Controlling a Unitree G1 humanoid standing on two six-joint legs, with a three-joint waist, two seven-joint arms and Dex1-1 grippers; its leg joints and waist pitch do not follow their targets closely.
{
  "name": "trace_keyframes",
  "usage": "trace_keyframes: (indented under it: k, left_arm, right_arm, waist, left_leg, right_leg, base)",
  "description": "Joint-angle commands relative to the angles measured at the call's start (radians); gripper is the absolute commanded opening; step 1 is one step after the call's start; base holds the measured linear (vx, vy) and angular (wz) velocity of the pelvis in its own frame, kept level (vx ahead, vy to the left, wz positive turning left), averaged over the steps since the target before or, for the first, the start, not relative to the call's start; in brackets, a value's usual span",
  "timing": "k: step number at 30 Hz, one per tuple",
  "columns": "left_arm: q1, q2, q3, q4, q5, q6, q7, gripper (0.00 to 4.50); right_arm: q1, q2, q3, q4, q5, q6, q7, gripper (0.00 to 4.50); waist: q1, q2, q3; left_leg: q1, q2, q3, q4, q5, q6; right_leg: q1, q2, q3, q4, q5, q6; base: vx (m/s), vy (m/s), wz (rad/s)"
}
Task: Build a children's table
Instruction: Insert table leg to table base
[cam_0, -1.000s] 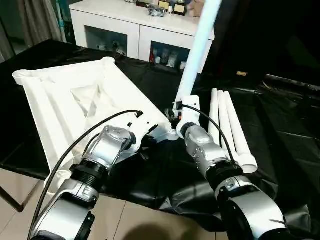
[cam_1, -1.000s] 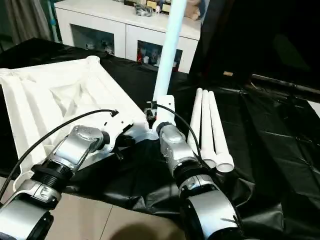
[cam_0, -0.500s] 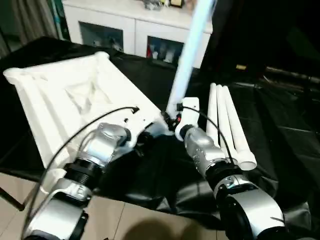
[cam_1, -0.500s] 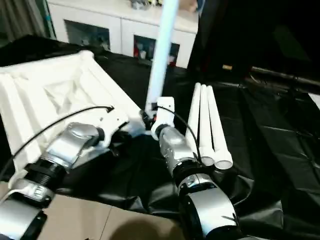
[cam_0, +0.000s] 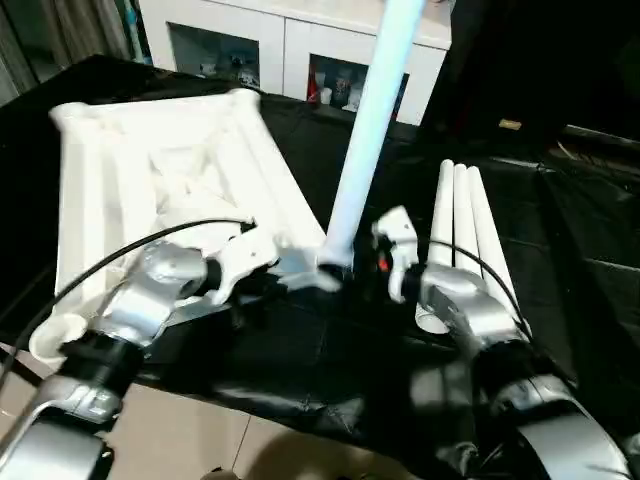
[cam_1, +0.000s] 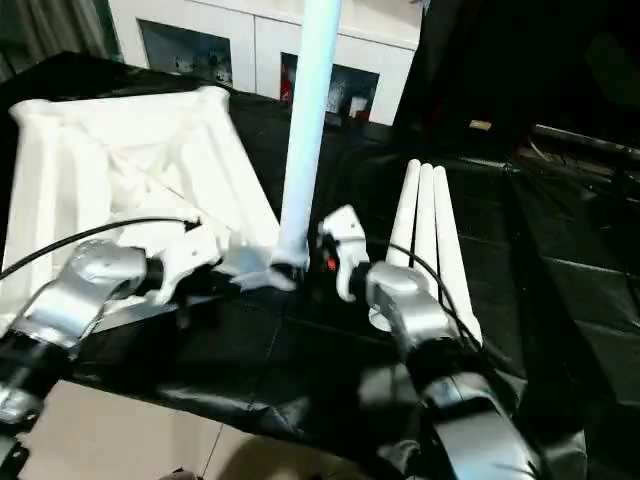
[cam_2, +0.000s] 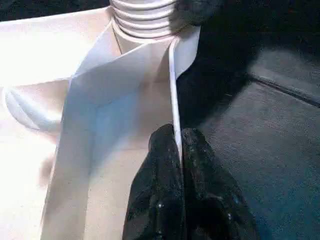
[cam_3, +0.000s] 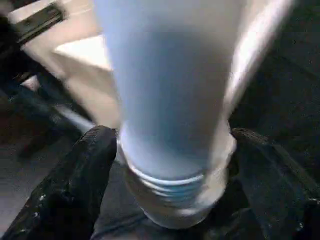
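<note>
Your head pair looks down across desk (cam_0: 560, 250); wrist cameras sit close, sharing upright leg (cam_1: 305, 130) in corner socket (cam_2: 145, 20).

Silver forearms (cam_0: 150, 295), black cables (cam_0: 110, 270), white wrist housings, black-fingered hands (cam_2: 177, 150).

white cabinet (cam_0: 300, 45) (glass-fronted), black-sheeted worktable (cam_0: 560, 260), tiled floor (cam_0: 200, 440)

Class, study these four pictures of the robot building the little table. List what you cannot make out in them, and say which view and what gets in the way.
1. Top of the upright leg: cut off by the upper edge in both eye views.
2. Near ends of the three spare legs: hidden behind the right arm, eye views.
3. How deep the upright leg sits in its corner socket: blurred in the right wrist view.
4. Items in the white cabinet: too small, eye views.
</note>
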Motion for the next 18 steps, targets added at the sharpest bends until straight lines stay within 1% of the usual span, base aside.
trace_keyframes:
  k: [1, 5, 6, 7, 8, 10, 13, 15, 16, 18]
  left_arm:
    - [0.016, -0.02, -0.003, -0.047, -0.068, -0.047, -0.044, 0.0]
    - [0.028, -0.009, 0.0, -0.063, -0.08, -0.055, -0.073, 0.0]
    - [0.029, -0.006, 0.002, -0.064, -0.083, -0.055, -0.078, 0.0]
    - [0.03, -0.004, 0.002, -0.064, -0.086, -0.06, -0.083, 0.0]
    - [0.031, -0.004, 0.002, -0.064, -0.087, -0.062, -0.084, 0.0]
    - [0.031, -0.003, 0.004, -0.062, -0.09, -0.066, -0.092, 0.0]
    - [0.03, -0.002, 0.009, -0.055, -0.085, -0.069, -0.099, 0.0]
    - [0.03, -0.002, 0.011, -0.05, -0.083, -0.072, -0.101, 0.0]
    - [0.03, -0.001, 0.011, -0.049, -0.081, -0.073, -0.102, 0.0]
    - [0.031, -0.001, 0.012, -0.049, -0.08, -0.073, -0.102, 0.0]
  right_arm:
    - [0.019, -0.022, 0.018, -0.069, 0.0, 0.022, 0.045, 3.84]
    - [0.039, -0.03, 0.038, -0.111, -0.005, 0.03, 0.07, 3.84]
    - [0.036, -0.028, 0.041, -0.104, -0.017, 0.023, 0.06, 3.84]
    - [0.035, -0.027, 0.043, -0.098, -0.03, 0.017, 0.05, 3.84]
    - [0.032, -0.026, 0.045, -0.091, -0.038, 0.013, 0.044, 3.84]
    - [0.031, -0.027, 0.053, -0.081, -0.06, 0.005, 0.025, 3.57]
    - [0.038, -0.032, 0.057, -0.093, -0.071, 0.013, 0.017, 3.44]
    - [0.041, -0.036, 0.064, -0.095, -0.079, 0.014, 0.015, 3.21]
    - [0.042, -0.039, 0.068, -0.095, -0.085, 0.012, 0.013, 3.09]
    - [0.043, -0.04, 0.07, -0.094, -0.088, 0.01, 0.013, 3.01]
  waist:
    - [0.002, 0.013, -0.06]
    - [0.003, 0.013, -0.06]
    - [0.002, 0.014, -0.06]
    - [0.003, 0.017, -0.06]
    - [0.002, 0.016, -0.06]
    - [0.001, 0.014, -0.062]
    - [0.0, 0.014, -0.063]
    - [0.0, 0.015, -0.064]
    - [0.0, 0.014, -0.063]
    - [0.0, 0.013, -0.063]
  left_leg:
    - [0.004, 0.04, -0.003, -0.058, -0.14, 0.044]
    - [0.004, 0.039, -0.004, -0.058, -0.142, 0.035]
    - [0.004, 0.039, -0.005, -0.058, -0.142, 0.03]
    - [0.006, 0.038, -0.003, -0.058, -0.144, 0.028]
    - [0.006, 0.038, -0.003, -0.057, -0.144, 0.026]
    - [0.003, 0.036, -0.004, -0.057, -0.133, 0.019]
    - [0.003, 0.035, -0.003, -0.055, -0.121, 0.024]
    - [0.002, 0.035, -0.003, -0.054, -0.113, 0.029]
    - [0.002, 0.036, -0.003, -0.054, -0.114, 0.03]
    - [0.003, 0.035, -0.003, -0.054, -0.117, 0.029]
  right_leg:
    - [0.068, -0.082, 0.058, -0.062, -0.124, -0.192]
    - [0.066, -0.083, 0.058, -0.064, -0.151, -0.182]
    - [0.066, -0.082, 0.058, -0.063, -0.155, -0.18]
    - [0.064, -0.081, 0.058, -0.064, -0.154, -0.182]
    - [0.063, -0.08, 0.058, -0.064, -0.154, -0.182]
    - [0.066, -0.079, 0.057, -0.061, -0.143, -0.18]
    - [0.068, -0.078, 0.057, -0.058, -0.117, -0.183]
    - [0.069, -0.078, 0.057, -0.056, -0.098, -0.188]
    - [0.069, -0.077, 0.057, -0.056, -0.096, -0.189]
    - [0.069, -0.078, 0.057, -0.056, -0.104, -0.188]
  base:
    - [0.0, 0.0, 0.0]
    - [0.0, 0.0, 0.0]
    - [0.0, 0.0, 0.0]
    - [0.0, 0.0, 0.0]
    - [0.0, 0.0, 0.0]
    - [0.0, 0.0, 0.0]
    - [0.0, 0.0, 0.0]
    - [0.0, 0.0, 0.0]
    - [0.0, 0.0, 0.0]
    - [0.0, 0.0, 0.0]
